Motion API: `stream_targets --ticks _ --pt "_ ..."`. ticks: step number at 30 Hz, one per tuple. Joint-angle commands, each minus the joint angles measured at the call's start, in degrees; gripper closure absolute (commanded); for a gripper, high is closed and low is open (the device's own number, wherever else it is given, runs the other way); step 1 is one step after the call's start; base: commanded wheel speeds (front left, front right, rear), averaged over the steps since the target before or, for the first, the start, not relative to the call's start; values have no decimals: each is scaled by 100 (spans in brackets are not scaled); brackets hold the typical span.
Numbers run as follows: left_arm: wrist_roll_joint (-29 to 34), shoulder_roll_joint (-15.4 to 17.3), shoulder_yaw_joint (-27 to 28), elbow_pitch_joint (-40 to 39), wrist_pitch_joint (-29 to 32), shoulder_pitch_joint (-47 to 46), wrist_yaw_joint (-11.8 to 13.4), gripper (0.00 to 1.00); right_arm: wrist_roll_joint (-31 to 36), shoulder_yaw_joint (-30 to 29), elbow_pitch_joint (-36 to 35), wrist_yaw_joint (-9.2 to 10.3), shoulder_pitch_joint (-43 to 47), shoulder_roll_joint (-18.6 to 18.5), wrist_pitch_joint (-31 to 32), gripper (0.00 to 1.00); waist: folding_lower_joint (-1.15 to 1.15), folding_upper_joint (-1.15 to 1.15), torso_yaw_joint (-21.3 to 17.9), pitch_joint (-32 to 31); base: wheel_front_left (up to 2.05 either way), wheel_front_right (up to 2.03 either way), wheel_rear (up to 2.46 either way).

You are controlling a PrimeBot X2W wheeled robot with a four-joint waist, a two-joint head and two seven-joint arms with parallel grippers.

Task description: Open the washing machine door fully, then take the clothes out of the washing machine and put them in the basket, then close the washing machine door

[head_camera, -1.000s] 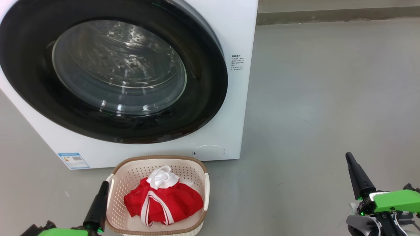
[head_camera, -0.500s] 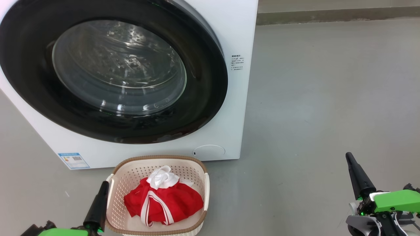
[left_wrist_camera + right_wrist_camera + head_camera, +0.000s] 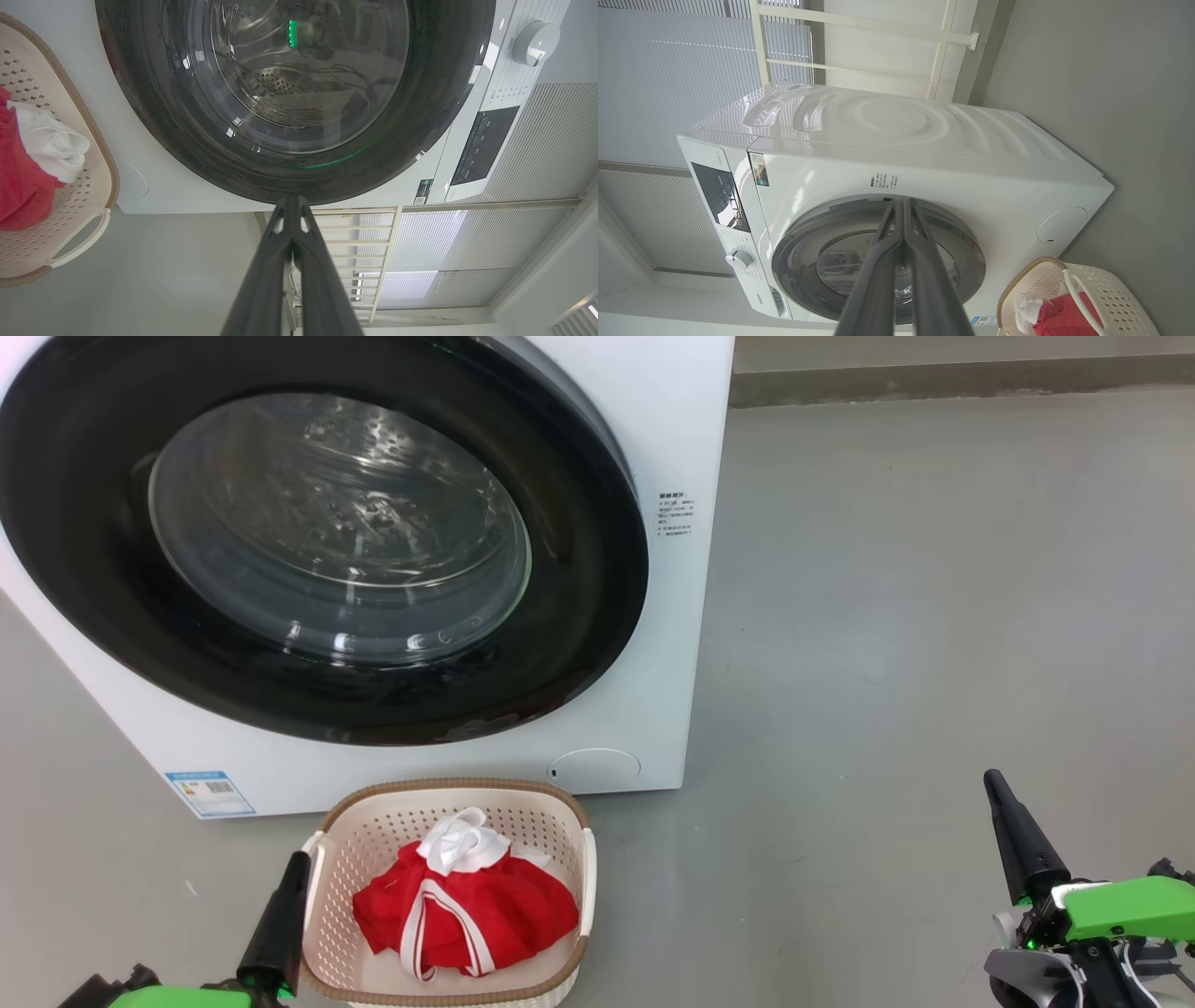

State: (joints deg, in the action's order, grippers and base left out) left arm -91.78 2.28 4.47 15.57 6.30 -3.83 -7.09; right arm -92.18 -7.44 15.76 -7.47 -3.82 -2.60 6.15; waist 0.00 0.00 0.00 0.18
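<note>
Nothing moved this past second: glossy black round door [image 3: 327,555] shut, red clothes [image 3: 485,910] in cream perforated basket [image 3: 457,785], left pincer [image 3: 297,863] and right pincer [image 3: 994,784] pressed together, empty; task looks complete.

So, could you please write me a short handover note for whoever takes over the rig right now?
The bright red garments with white trim lie in the cream perforated plastic basket, before the white front-loading washing machine.
Its round black-framed glass door looks closed.
Left gripper: shut, empty, beside the basket.
Right gripper: shut, empty, above the floor.
Done: unloading, apparently closing too.
Left: perhaps only confirming it is latched.
</note>
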Motion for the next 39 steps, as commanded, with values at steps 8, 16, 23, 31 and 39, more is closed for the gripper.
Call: stream_targets --ticks 8,16,23,31,39 --pt "-39 60 205 -153 18 -236 -40 100 5 89 -174 -2 -237 -30 37 100 0 0 0 0 0 0 0" --pt "-40 60 205 -153 18 -236 -40 100 5 88 -174 -2 -237 -30 37 100 0 0 0 0 0 0 0" --pt "-40 60 205 -153 18 -236 -40 100 5 88 -174 -2 -237 -30 37 100 0 0 0 0 0 0 0" --pt "-40 60 205 -153 18 -236 -40 100 6 88 -174 -2 -237 -29 38 100 0 0 0 0 0 0 0" --pt "-40 60 205 -153 18 -236 -40 100 6 87 -174 -2 -237 -29 38 100 0 0 0 0 0 0 0"
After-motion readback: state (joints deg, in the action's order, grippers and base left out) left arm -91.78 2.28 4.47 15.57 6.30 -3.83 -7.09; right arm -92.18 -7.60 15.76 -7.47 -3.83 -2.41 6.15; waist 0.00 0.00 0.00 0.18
